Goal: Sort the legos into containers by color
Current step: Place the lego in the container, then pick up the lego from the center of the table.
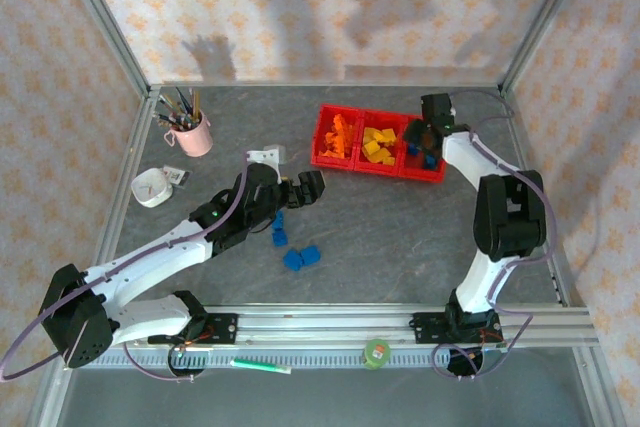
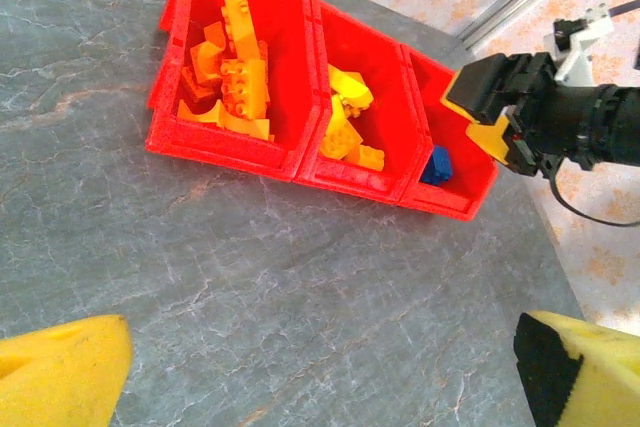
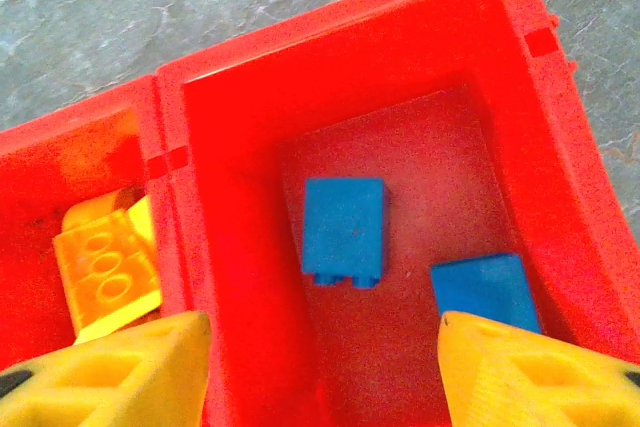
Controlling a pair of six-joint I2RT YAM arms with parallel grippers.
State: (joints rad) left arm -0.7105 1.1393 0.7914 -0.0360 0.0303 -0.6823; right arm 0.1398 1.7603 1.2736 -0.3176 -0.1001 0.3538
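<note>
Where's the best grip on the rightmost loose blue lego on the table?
Probably from straight above with the left gripper: the blue lego lies flat and low. Set the jaws across its near and far sides, since another blue brick sits close on its left.

Containers [image 3: 240, 277]: glossy red plastic. Table [image 2: 300, 287]: matt grey, marble-veined.

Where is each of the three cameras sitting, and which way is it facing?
Top: high behind the robot, looking down on the table; the left gripper and right gripper show.
Left wrist: low over the table, facing the red bins; own yellow fingers at the bottom corners.
Right wrist: over the end bin, looking down on two blue bricks; own fingertips at bottom.
Shared: both wrist views catch the yellow bricks.
</note>
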